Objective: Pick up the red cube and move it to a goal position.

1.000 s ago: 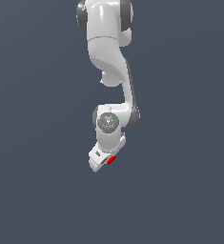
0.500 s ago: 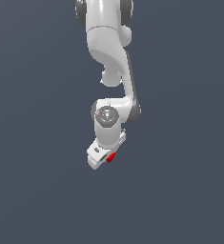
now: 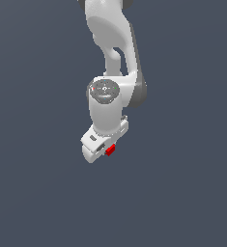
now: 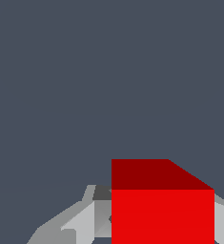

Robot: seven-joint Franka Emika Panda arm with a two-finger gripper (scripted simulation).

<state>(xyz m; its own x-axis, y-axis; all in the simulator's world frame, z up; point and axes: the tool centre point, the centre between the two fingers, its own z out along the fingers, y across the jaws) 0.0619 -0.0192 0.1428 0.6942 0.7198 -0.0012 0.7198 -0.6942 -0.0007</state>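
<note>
In the exterior view, the white arm (image 3: pixel 110 58) reaches down from the top of the picture, and its pincer (image 3: pixel 105 147) hangs at the end, tilted toward the exterior view's left. The red cube (image 3: pixel 110 150) shows at the pincer's lower edge, on the side toward the exterior view's right, touching the white body. Much of it shows; the rest is hidden behind the pincer. Everything around is a flat grey-blue field, so I cannot tell whether the cube sits on the table or is carried above it. No goal marker shows in this view.

In the wrist view, the red cube (image 4: pixel 162 209) fills the near part of the picture, with pale grey fingers (image 4: pixel 80 221) showing on either side of it, one clearly and the other as only a sliver. The pincer looks closed onto the cube, jaws narrowed to the cube's width and pressing its two opposite side faces, though the contact itself is hidden by the cube.

By the look of it, the cube is rigid and very light, with flat matte faces that should give fair friction. Judging from its shape, the best hold is square on two parallel faces, near their middles; a grip close to an edge could let so small a block twist or slip out.
</note>
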